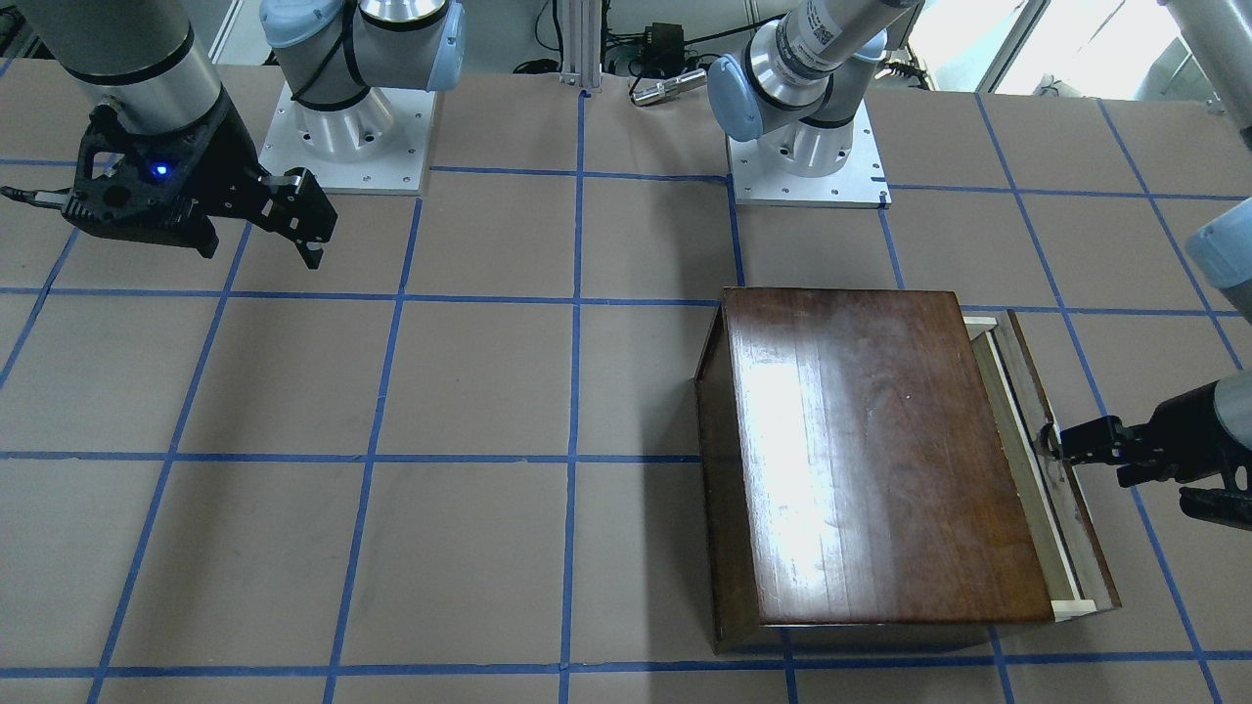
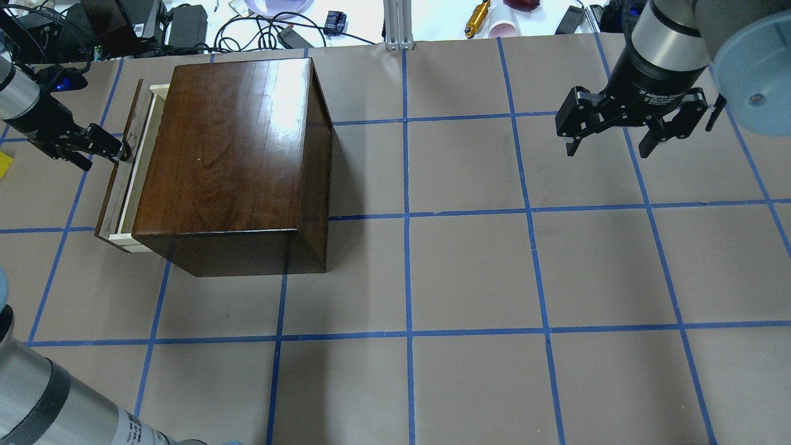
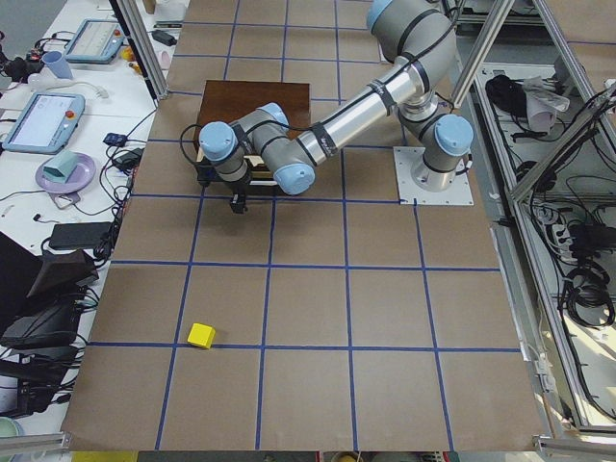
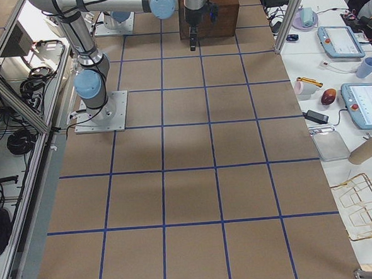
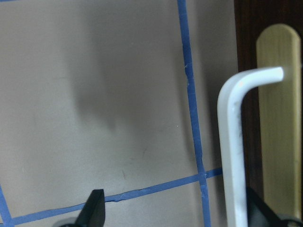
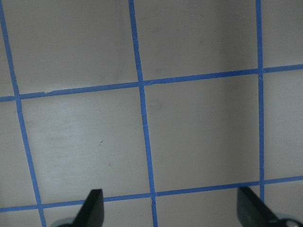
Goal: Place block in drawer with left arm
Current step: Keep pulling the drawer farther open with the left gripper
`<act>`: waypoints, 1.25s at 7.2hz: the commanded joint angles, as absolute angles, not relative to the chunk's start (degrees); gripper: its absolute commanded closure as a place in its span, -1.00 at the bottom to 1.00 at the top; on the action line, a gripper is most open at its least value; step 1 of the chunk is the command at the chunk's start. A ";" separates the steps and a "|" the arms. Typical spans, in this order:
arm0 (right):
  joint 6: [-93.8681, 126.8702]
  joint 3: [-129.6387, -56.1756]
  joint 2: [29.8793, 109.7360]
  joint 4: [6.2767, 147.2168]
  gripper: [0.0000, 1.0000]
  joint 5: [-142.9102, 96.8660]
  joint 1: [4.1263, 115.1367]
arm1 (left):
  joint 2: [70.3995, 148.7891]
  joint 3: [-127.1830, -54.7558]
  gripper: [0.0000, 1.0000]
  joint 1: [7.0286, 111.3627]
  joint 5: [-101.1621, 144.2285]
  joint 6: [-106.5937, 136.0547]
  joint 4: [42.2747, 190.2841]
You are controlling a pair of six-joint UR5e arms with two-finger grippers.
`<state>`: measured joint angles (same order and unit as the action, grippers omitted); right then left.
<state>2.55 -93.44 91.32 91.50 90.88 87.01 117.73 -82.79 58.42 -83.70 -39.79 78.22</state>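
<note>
Two tools, both open.
Left tool (image 2: 118, 150) straddling handle (image 5: 232, 142) of barely open drawer (image 2: 131, 179); right tool (image 2: 609, 148) above desk (image 2: 469, 266); block (image 3: 201, 335) on desk, far from box (image 2: 228, 142).

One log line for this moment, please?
left pincer: open at white handle; pale wooden drawer: ajar; small yellow cube: on table; right pincer: open
</note>
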 commanded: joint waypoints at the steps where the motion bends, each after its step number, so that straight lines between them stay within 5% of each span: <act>1: 2.55 -93.43 91.32 91.49 -1.00 90.88 87.01 | 117.86 -82.79 -1.00 57.13 -83.85 -39.99 78.13; 9: 2.55 -93.43 91.32 91.49 -1.00 90.88 87.01 | 118.92 -81.48 -1.00 56.16 -83.94 -43.15 78.05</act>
